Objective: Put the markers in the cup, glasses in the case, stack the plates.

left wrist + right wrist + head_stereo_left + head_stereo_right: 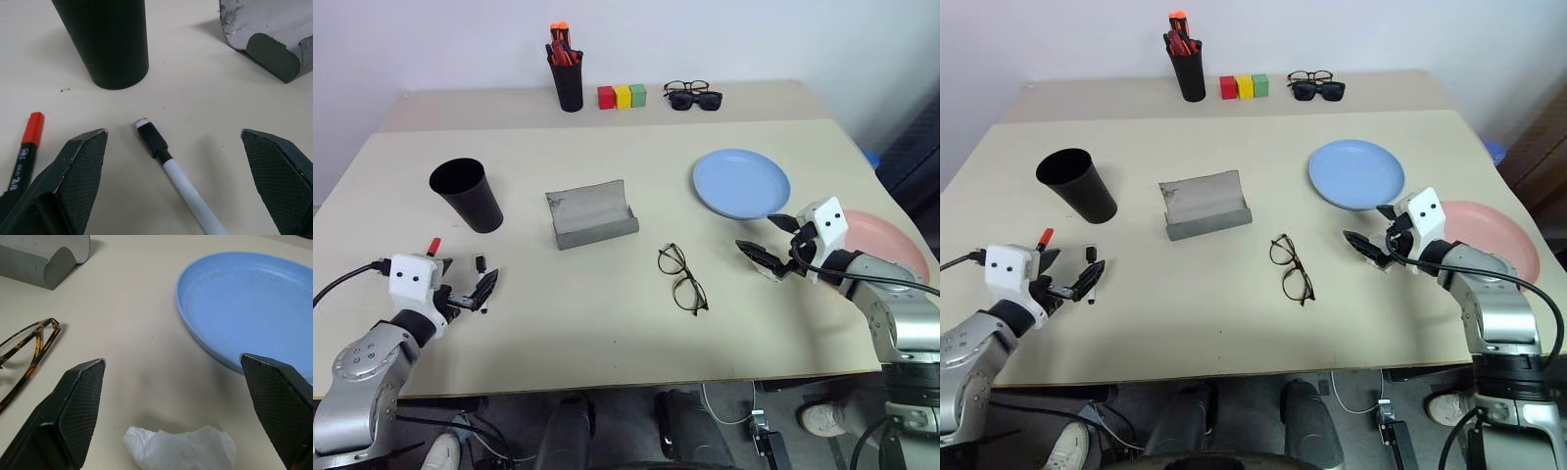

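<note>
Pale beige worktop [607, 323] runs up to a plain white wall, with a second, narrower worktop [460, 106] butted against its far edge. Most open room lies along the near edge, between the two arms, and in the far left corner.

Left gripper [470, 284] hovers low near the front left edge, jaws spread wide; the black-capped marker [168, 161] lies between them, the red-capped marker [27, 147] just outside the left jaw. Beyond them stands the black cup [467, 195], upright, and to its right the grey case [591, 214] sits open.

Glasses [682, 278] lie in the middle, well clear of the case. Right gripper [773, 245] hovers with jaws spread beside the near rim of the blue plate [740, 183]; a crumpled white tissue [181, 448] lies under it. Pink plate [891, 240] sits at the right edge, partly behind that arm.

On the far worktop stand a pen cup [568, 78], three coloured blocks [622, 96] and two more pairs of glasses [693, 95].
</note>
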`<move>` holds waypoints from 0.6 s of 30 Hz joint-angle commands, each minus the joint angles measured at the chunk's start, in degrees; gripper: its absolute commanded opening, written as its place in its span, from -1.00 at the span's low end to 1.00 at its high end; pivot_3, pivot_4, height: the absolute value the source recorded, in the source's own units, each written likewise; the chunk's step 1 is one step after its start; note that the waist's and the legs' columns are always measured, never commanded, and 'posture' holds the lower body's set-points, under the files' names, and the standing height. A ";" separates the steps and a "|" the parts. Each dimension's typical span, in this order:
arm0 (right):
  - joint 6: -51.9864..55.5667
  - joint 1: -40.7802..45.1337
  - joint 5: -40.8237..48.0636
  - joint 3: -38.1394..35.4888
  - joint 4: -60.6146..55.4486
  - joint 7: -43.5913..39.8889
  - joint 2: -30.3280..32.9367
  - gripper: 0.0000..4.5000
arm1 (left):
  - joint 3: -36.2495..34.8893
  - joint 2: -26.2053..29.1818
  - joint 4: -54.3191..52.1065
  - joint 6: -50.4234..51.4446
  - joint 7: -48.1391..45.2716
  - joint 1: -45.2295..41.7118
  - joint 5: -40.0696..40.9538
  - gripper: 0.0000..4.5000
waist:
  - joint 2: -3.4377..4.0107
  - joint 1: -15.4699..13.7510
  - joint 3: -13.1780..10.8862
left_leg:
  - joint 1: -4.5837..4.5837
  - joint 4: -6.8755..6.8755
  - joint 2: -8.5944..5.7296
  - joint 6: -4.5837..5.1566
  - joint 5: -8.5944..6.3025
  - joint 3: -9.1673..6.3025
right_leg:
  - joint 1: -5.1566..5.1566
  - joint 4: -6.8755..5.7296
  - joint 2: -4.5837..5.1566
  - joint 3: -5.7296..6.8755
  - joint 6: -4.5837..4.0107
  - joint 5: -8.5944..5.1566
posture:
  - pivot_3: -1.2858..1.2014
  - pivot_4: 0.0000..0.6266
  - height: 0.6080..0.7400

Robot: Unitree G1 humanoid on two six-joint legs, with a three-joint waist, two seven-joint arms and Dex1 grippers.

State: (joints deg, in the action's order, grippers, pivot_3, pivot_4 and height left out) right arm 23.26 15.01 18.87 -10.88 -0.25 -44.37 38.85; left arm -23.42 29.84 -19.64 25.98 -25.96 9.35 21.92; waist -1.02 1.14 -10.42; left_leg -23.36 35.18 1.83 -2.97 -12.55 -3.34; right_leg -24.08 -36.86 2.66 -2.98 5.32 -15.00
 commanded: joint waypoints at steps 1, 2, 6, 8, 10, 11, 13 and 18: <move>-0.80 1.11 0.59 0.10 -2.23 0.16 -0.54 1.00 | -0.77 -0.27 -2.16 -0.87 0.87 -0.21 0.11 0.99 | 0.00 0.00 0.00 | 0.00 0.00 0.00 0.00 0.00 0.00 | 0.00 -0.01 0.00 0.00 0.00 0.00 | 0.03 -0.52 1.00; -0.99 1.80 0.51 0.36 -1.88 0.28 -0.70 1.00 | -0.77 -0.41 -1.86 -1.10 0.97 -0.45 0.02 0.99 | 0.00 0.00 0.00 | 0.00 0.00 0.00 0.00 0.00 0.00 | 0.00 -0.01 0.00 0.00 0.00 0.00 | 0.03 -0.52 1.00; -1.44 3.34 -0.22 1.30 -1.48 0.89 -1.06 1.00 | 0.19 -1.22 -1.01 -1.88 1.83 -1.02 -0.88 0.99 | 0.00 0.00 0.00 | 0.00 0.01 0.00 0.00 0.00 0.00 | 0.00 -0.02 0.00 0.00 0.01 0.01 | 0.03 -0.52 1.00; -0.65 3.53 0.04 1.42 -2.66 1.25 -1.19 1.00 | 0.72 -1.52 -0.90 -1.80 2.06 -1.70 -0.92 0.99 | 0.00 -0.07 0.00 | 0.00 0.01 0.00 0.00 0.00 0.00 | 0.00 -0.01 0.00 0.00 0.02 0.01 | 0.03 -0.52 1.00; 0.19 3.11 0.19 1.55 -4.42 1.79 -1.17 1.00 | 0.98 -1.70 -0.89 -1.49 2.08 -2.38 -0.57 0.99 | 0.00 -0.14 0.00 | 0.00 0.01 0.00 0.00 0.00 0.00 | 0.00 -0.01 0.00 0.00 0.02 0.01 | 0.03 -0.52 1.00; 0.57 2.78 0.31 1.54 -5.28 2.06 -1.21 1.00 | 1.16 -1.70 -0.73 -1.41 2.13 -2.69 -0.59 0.99 | 0.00 -0.16 0.00 | 0.00 0.01 0.00 0.00 0.00 0.00 | 0.00 -0.01 0.00 0.00 0.02 0.01 | 0.03 -0.52 1.00; 1.10 2.35 0.41 1.66 -6.42 2.46 -1.33 1.00 | 1.63 -1.63 -0.32 -1.45 2.28 -3.19 -0.89 0.99 | 0.00 -0.16 0.00 | 0.00 0.01 0.00 0.00 0.00 0.00 | 0.00 -0.01 0.00 0.00 0.03 0.01 | 0.03 -0.52 1.00; 1.95 4.24 0.29 3.39 -7.90 3.36 -2.46 1.00 | 2.30 -1.56 -0.59 -0.67 3.28 -4.48 -1.12 0.99 | 0.00 0.03 0.00 | 0.01 0.02 0.00 0.00 0.00 0.00 | 0.01 -0.03 -0.01 0.00 0.04 0.02 | 0.03 -0.52 1.00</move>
State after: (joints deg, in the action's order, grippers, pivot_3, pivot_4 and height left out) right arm 25.29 17.48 18.77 -7.63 -4.89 -41.43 36.96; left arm -20.96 28.00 -19.04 25.57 -23.23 5.50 21.13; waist -1.03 1.17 -10.41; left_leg -23.34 35.20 1.83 -2.97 -12.55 -3.34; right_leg -24.07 -36.91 2.65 -2.99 5.35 -14.98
